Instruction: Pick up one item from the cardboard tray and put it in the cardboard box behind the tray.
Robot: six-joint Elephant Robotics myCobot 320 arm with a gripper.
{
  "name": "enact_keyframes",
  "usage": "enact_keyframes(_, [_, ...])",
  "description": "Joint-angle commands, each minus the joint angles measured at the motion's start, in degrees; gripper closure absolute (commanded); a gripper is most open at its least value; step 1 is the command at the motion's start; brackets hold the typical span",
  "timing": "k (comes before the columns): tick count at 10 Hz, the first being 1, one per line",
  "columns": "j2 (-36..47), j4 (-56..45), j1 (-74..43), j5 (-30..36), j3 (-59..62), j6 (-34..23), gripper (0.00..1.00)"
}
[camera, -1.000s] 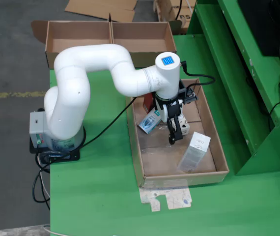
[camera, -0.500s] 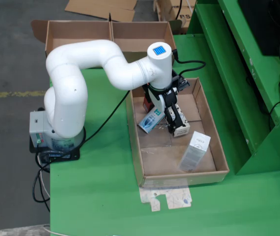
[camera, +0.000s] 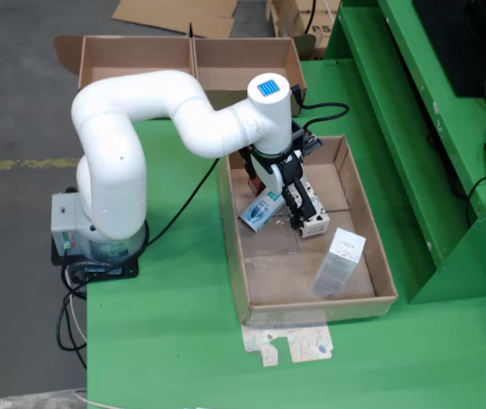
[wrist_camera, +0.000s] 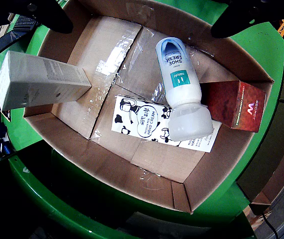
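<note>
The cardboard tray (camera: 381,256) holds several items. In the wrist view a white "Shoe Fresh" bottle (wrist_camera: 182,89) lies on a cow-print hand cream box (wrist_camera: 142,119), with a red box (wrist_camera: 236,107) beside it and a pale grey box (wrist_camera: 40,82) at the left. In the still view the bottle (camera: 262,210), the hand cream box (camera: 315,227) and the grey box (camera: 338,260) show. My gripper (camera: 296,203) hangs above the tray over the bottle and boxes. Its dark fingers (wrist_camera: 47,15) stand wide apart at the frame's top corners, holding nothing (wrist_camera: 142,22).
The two-part cardboard box (camera: 192,60) stands behind the tray, at the table's far edge. The arm's base (camera: 98,239) sits left of the tray. A raised green ledge (camera: 413,128) runs along the right. A cardboard scrap (camera: 290,342) lies in front of the tray.
</note>
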Motion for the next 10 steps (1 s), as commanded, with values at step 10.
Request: enact_keyframes(10, [-15.0, -4.1, -2.1, 1.4, 22.6, -3.3, 0.00])
